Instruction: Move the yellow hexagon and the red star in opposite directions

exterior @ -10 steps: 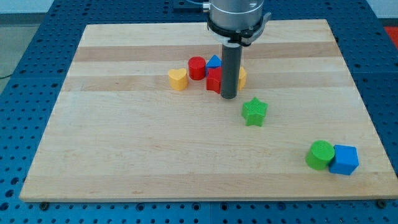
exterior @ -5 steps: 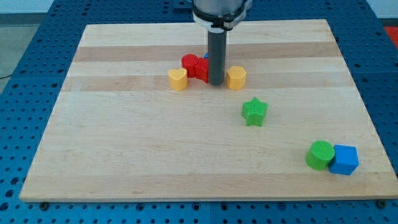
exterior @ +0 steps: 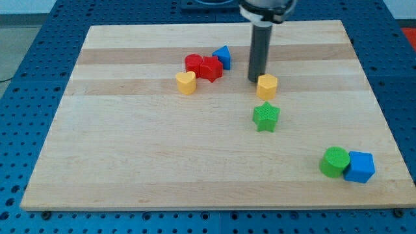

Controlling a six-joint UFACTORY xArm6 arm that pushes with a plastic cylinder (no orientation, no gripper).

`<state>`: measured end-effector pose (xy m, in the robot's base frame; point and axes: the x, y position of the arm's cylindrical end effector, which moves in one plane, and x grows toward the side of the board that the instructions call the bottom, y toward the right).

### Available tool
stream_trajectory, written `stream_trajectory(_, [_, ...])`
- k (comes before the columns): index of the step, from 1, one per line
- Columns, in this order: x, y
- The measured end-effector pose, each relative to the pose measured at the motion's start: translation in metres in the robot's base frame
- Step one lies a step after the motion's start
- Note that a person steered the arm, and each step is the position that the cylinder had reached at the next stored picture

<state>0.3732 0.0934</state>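
Jaws I have none, only my tip (exterior: 254,80) touching the light, rigid yellow hexagon (exterior: 266,86) mid-worktop toward the far edge, red star (exterior: 210,68) left; push its flat side.

Hexagon (exterior: 267,86) right of star (exterior: 210,68)

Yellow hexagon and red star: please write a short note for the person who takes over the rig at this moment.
My tip is down on the board, just up-left of the yellow hexagon, close to or touching it.
The red star lies to the view's left, against the red cylinder; the blue triangle is beside it.
Done: the two are clearly apart.
Left: perhaps push the hexagon further right, minding the green star below it.
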Motion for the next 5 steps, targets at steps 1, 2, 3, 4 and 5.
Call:
stream_trajectory(1, [0.018, 0.027])
stream_trajectory(2, [0.028, 0.036])
stream_trajectory(3, [0.015, 0.015])
stream_trajectory(4, [0.015, -0.039])
stream_trajectory(5, [0.022, -0.067])
